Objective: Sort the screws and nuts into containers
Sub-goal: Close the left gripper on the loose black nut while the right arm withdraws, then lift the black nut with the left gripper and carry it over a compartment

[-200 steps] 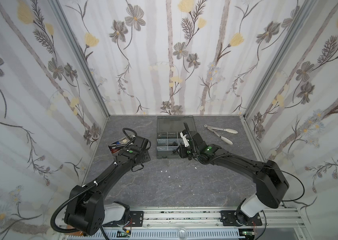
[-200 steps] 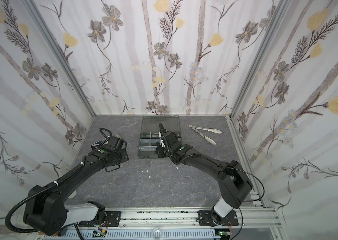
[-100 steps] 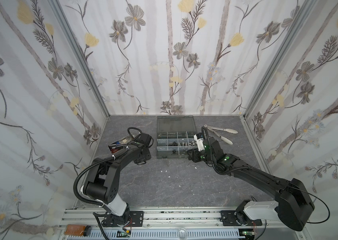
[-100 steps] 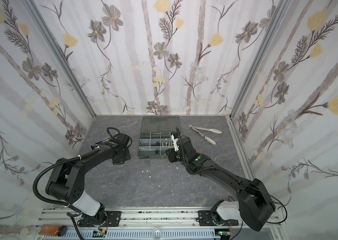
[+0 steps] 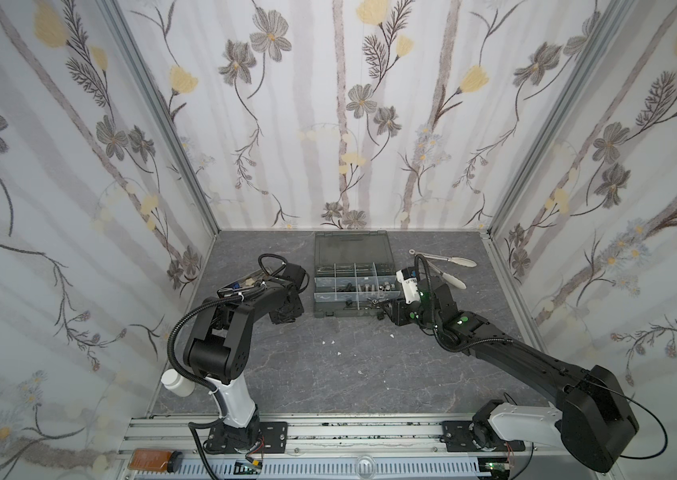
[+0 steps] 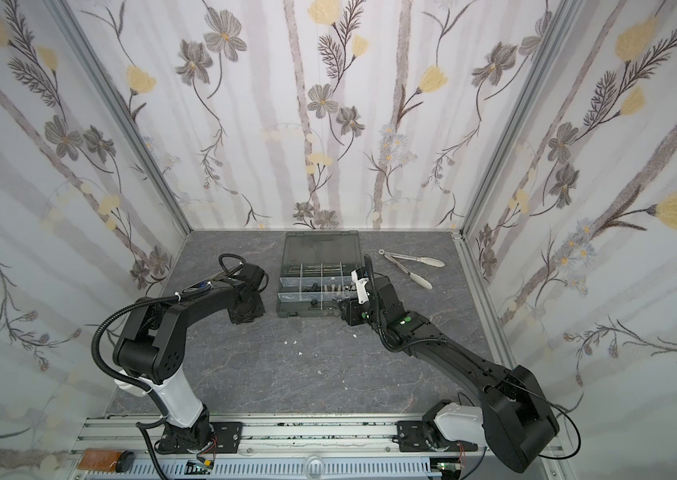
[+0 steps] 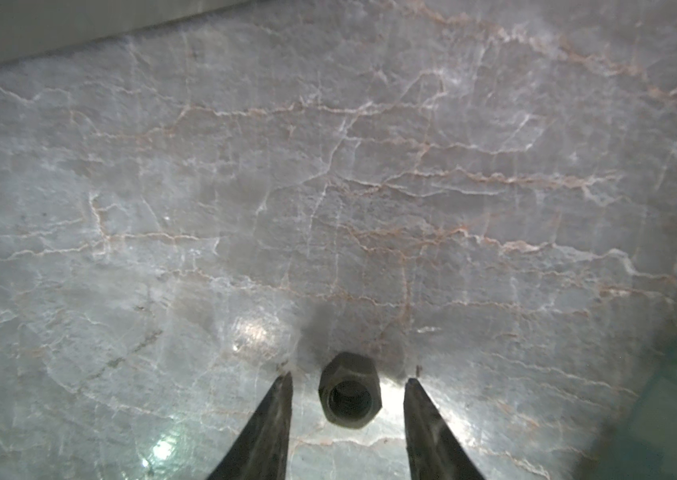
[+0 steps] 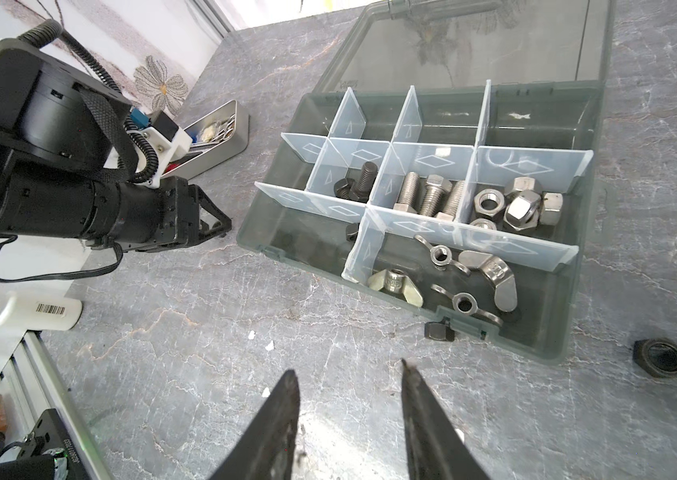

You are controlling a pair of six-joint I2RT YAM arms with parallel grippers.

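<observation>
**Item 1.** Left gripper: fingers narrowly apart, straddling a black nut that lies flat on the table. A sliver of gap shows on each side, so nothing is gripped. The fingers' upper lengths are cut off by the picture edge (in both top views the tips are hidden under the wrist).

**Item 2.** Right gripper: fingers apart and empty, over bare table.

**Item 3.** Organizer box: ahead of the right gripper's tips, with its lid laid open on the far side.
- Contents by compartment: black screws (overlapping, count unclear), silver screws, silver nuts.
- Nearest the right gripper: wing nuts.
- One dark piece behind a divider cannot be made out.
- The dividers bear moulded diamonds and triangles; no words are legible.

**Item 4.** Loose black nuts: on the table beside the box, off to one side of the right gripper (the outermost is cut off by the picture edge).

**Item 5.** Metal tray: beyond the left arm and largely hidden by it.

**Item 6.** White bottle: standing upright, with a barcode label (digits too small to read).
</observation>
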